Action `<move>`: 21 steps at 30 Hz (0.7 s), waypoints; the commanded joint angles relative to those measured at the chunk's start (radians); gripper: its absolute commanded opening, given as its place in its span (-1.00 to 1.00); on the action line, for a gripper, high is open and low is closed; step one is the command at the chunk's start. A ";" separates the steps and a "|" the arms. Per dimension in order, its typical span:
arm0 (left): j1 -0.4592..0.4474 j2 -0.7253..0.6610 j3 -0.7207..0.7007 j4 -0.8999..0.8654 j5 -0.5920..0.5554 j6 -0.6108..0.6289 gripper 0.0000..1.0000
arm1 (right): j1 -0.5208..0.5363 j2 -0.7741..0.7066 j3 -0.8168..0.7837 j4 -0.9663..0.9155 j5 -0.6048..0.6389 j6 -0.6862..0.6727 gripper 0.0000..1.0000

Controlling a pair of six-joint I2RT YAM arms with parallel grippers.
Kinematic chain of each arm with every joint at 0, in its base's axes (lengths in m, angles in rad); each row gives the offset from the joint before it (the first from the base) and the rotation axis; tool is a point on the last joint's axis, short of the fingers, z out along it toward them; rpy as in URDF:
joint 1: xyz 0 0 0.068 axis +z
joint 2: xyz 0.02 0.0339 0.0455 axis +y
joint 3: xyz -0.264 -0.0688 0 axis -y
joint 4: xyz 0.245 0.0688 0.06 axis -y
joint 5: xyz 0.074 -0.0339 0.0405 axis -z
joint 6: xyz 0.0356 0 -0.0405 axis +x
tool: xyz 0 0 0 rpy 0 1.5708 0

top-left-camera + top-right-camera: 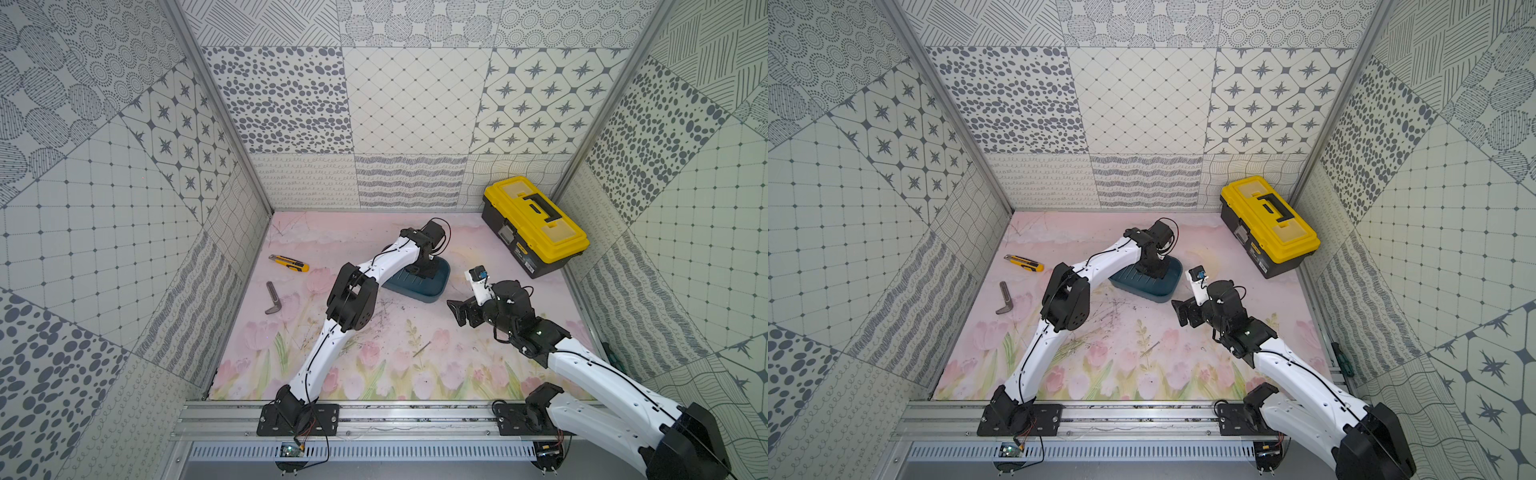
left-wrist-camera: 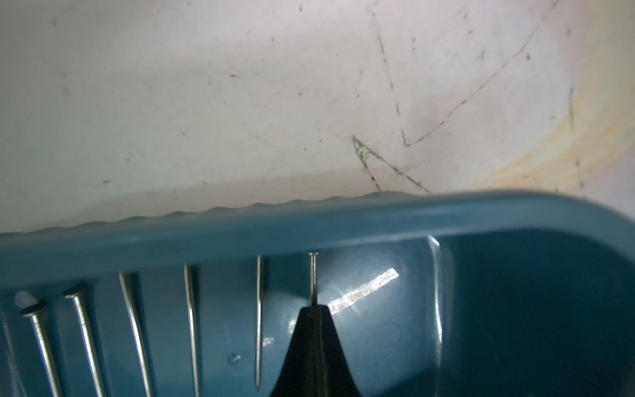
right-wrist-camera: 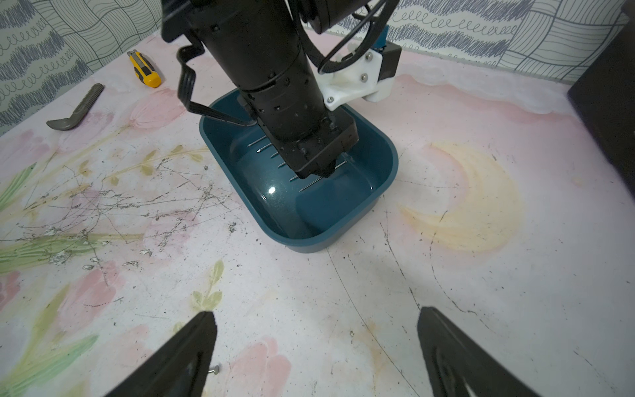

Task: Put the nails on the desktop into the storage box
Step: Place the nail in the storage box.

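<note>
Your left tool [image 2: 313, 309] reaches down inside the storage box [image 2: 309, 223], jaws closed tight on a held nail [image 2: 313, 278] whose head points toward the box wall; it is not yet released. Five more nails [image 2: 190, 326] lie side by side in the grooves of the box floor. In both top views the box sits near the middle of the counter [image 1: 478, 365]. One loose nail [image 1: 422, 349] lies on the counter at about six o'clock from the box, well apart from it. Your right tool [image 3: 316, 312] hovers at about four o'clock from the box, jaws spread wide and empty, and a nail head [image 3: 214, 369] peeks out just beside one of its fingers. The job looks nearly finished: five nails are in, one is ready to drop, and one visible nail is left to fetch, though the arms may hide others. For writing, the yellow-lidded toolbox [image 1: 536, 224] at two o'clock carries a front label too small to read. The utility knife [image 1: 289, 263] and bent grey bar [image 1: 273, 299] near nine o'clock show no legible text.
</note>
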 commanded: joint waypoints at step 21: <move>0.000 0.011 0.019 -0.015 -0.011 0.009 -0.92 | -0.008 -0.026 0.003 0.039 -0.022 0.003 0.93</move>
